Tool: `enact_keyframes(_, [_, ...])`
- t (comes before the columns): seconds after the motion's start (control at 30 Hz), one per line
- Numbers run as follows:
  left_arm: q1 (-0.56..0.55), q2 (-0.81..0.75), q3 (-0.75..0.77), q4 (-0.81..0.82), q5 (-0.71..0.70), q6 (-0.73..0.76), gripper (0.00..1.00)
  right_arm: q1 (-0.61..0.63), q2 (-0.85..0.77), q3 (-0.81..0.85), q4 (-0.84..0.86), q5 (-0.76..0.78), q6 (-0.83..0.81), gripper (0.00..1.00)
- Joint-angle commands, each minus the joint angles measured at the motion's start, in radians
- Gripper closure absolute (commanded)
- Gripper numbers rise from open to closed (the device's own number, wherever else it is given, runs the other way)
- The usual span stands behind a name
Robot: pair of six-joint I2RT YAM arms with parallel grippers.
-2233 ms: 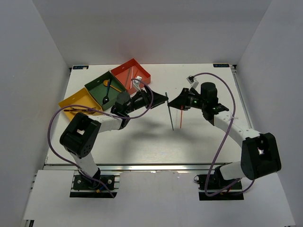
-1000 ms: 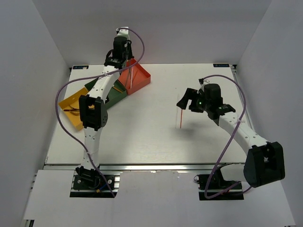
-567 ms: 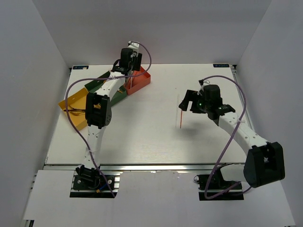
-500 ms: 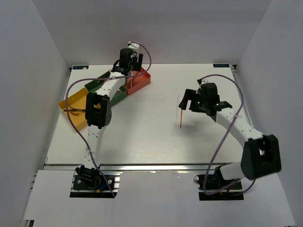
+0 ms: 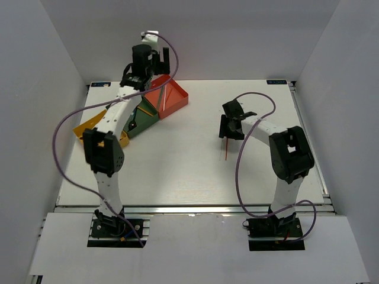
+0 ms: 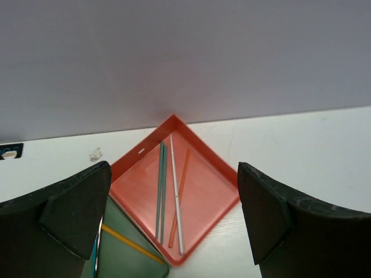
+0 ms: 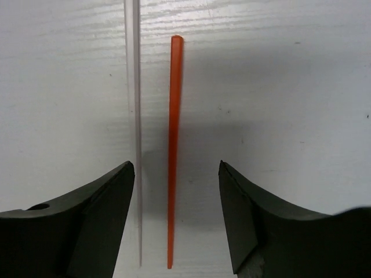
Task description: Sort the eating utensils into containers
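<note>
The red chopstick (image 7: 174,145) lies flat on the white table (image 7: 290,87). A silver chopstick (image 7: 134,104) lies just beside it, parallel and seemingly not touching. The right gripper (image 7: 177,191) hangs low over them, fingers spread wide and nothing held. The red stick runs up the middle of the gap while the silver one skirts the inner edge of one finger. To me that looks like a line-up for pinching the red one, with its neighbour near enough to get caught too.

The left gripper (image 6: 174,202) is also wide open and empty, raised high above the red-orange box (image 6: 211,185). I'd guess this box is for chopsticks, as it holds two teal chopsticks (image 6: 161,185), a sorted silver chopstick (image 6: 179,231) and a sorted red chopstick (image 6: 184,171). A gold handle (image 6: 130,243) shows in the corner of the dark green box (image 6: 113,260).

From above, the left arm hides much of the boxes, and the silver chopstick on the table is too faint to pick out. That view alone shows the yellow box (image 5: 89,125), and how far the loose chopsticks lie from all three.
</note>
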Motion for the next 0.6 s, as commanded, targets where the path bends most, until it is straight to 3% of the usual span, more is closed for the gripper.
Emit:
enact_keyframes(0.0, [0.001, -0.244, -0.077, -0.033, 0.01, -0.114, 0.02, 0.022, 0.034, 0.093, -0.068, 0.106, 0.018, 0.36])
enact_keyframes(0.2, [0.001, -0.494, -0.394, -0.024, 0.011, -0.238, 0.02, 0.03, 0.074, 0.104, -0.092, 0.136, 0.027, 0.54])
enact_keyframes(0.4, [-0.001, -0.572, -0.46, -0.054, 0.04, -0.286, 0.02, 0.03, 0.138, 0.118, -0.094, 0.104, 0.014, 0.62])
enact_keyframes(0.57, [0.001, -0.6, -0.52, -0.064, 0.065, -0.359, 0.02, 0.024, 0.161, 0.069, -0.071, 0.053, 0.032, 0.79])
